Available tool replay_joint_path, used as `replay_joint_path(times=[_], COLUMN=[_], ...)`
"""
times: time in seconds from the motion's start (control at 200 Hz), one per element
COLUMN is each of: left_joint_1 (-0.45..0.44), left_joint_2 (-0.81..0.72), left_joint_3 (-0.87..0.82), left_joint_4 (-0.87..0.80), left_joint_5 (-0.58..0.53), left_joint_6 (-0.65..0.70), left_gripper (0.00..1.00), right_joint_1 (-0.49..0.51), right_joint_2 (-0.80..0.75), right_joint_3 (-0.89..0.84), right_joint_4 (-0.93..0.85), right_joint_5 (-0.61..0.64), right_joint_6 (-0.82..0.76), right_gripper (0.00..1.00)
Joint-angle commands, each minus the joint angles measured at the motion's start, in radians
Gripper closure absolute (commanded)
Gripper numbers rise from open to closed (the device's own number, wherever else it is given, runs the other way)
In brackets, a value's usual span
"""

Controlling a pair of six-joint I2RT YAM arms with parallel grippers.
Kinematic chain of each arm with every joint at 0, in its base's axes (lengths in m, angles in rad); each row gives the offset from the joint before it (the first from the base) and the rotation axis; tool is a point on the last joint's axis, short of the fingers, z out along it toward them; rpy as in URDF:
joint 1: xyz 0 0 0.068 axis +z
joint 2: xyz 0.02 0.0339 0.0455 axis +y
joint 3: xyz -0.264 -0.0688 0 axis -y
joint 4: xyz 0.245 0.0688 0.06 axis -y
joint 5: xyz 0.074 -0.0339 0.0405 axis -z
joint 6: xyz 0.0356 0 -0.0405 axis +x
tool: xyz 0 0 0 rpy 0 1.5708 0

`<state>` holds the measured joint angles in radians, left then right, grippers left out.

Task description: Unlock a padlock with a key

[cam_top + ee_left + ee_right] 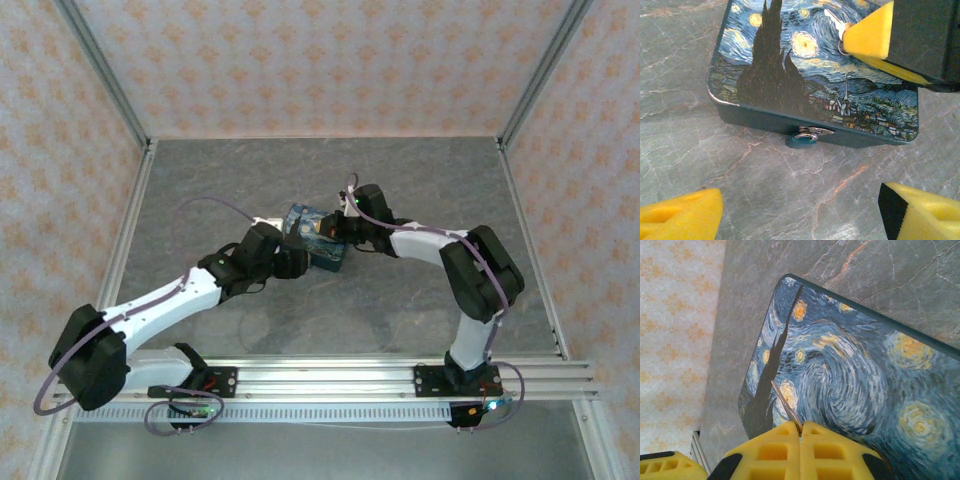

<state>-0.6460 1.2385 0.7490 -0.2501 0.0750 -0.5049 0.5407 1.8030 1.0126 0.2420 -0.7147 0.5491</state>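
A tiny dark teal padlock [801, 141] with a silvery loop hangs from the hasp on the front wall of a swirly blue-and-yellow painted tin [790, 65] [855, 375] [305, 225]. My left gripper [800, 220] [293, 262] is open just in front of the padlock. Its yellow fingers [680, 215] stand wide apart over bare table, with nothing between them. My right gripper [800, 432] [335, 230] hovers over the tin's lid, shut on a thin silver key [786, 405]. The key's blade points out past the pads. In the left wrist view the key [834, 21] and the right gripper [867, 37] sit at the upper right.
The tin lies mid-table on a grey marbled top [400, 300]. Patterned walls with metal posts [105, 70] enclose the table on three sides. An aluminium rail [330, 378] runs along the near edge.
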Motion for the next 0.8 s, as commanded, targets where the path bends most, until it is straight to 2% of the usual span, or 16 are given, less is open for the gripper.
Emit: replay_joint_path(times=[0.0,0.385,0.791], left_joint_1=[0.002,-0.004,-0.002], left_joint_2=[0.026,0.125,0.263], left_joint_3=[-0.022,-0.115,-0.111], left_joint_4=[0.071,0.33,0.433], left_joint_5=[0.03,0.087,0.097], left_joint_6=[0.037,0.142,0.186], left_gripper=[0.17,0.18,0.24], right_joint_1=[0.007,0.021,0.025], right_joint_2=[0.013,0.018,0.022], right_joint_3=[0.005,-0.035,-0.034], right_joint_4=[0.015,-0.088,-0.126], right_joint_5=[0.003,0.056,0.069], right_joint_6=[-0.002,-0.034,-0.043], right_gripper=[1.0,1.0,1.0])
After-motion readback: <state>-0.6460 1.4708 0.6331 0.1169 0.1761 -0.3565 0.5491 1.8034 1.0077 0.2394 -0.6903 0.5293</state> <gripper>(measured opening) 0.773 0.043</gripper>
